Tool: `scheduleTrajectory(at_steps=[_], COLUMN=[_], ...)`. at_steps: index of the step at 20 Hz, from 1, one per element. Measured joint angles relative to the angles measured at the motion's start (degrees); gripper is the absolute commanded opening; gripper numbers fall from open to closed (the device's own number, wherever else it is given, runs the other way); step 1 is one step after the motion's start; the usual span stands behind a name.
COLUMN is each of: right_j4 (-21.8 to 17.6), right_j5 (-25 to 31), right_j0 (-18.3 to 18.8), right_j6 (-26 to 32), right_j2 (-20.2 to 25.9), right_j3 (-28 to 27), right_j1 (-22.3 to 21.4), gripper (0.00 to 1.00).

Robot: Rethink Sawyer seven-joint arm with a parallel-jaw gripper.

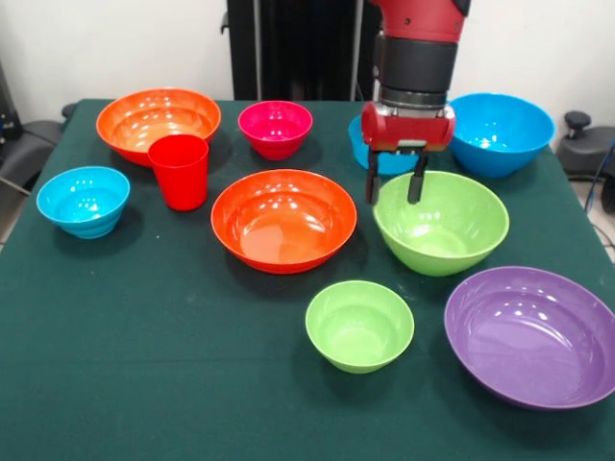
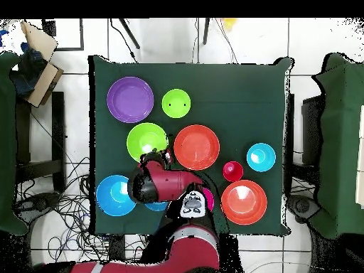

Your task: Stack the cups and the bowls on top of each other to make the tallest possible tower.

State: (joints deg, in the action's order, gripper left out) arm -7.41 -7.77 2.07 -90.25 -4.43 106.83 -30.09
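Bowls lie scattered singly across the green table, every one upright, empty and apart from the rest; nothing is nested yet. In the front view a wide orange bowl sits mid-table, with the red cup standing upright just to its left, also empty. Behind the cup is the second wide orange bowl, and beside that the small magenta bowl. A small blue bowl sits alone near the left edge. On the right, the large green bowl sits beside the central orange one, the small green bowl is nearer the camera, and the wide purple bowl occupies the near right corner. A large blue bowl rests at the far right, and another blue bowl is mostly hidden behind the arm.

The gripper hangs over the left rim of the large green bowl, its two dark fingers spread apart and holding nothing.
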Motion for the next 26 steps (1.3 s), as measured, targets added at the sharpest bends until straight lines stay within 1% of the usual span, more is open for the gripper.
scheduleTrajectory(at_steps=[4,10,14,19,26], right_j4=[0.00,0.00,-0.06,-1.59,-2.67], right_j5=[0.59,0.59,0.49,0.19,-0.30], right_j0=[-0.04,0.31,1.09,2.60,2.91], right_j6=[0.00,0.00,0.00,-0.01,0.00], right_j2=[-0.02,0.02,0.12,0.78,0.92], right_j3=[1.03,1.05,0.97,0.12,-1.07], right_j1=[-2.11,-1.75,-0.15,2.94,5.03], gripper=[1.00,1.00,1.00,1.00,1.00])
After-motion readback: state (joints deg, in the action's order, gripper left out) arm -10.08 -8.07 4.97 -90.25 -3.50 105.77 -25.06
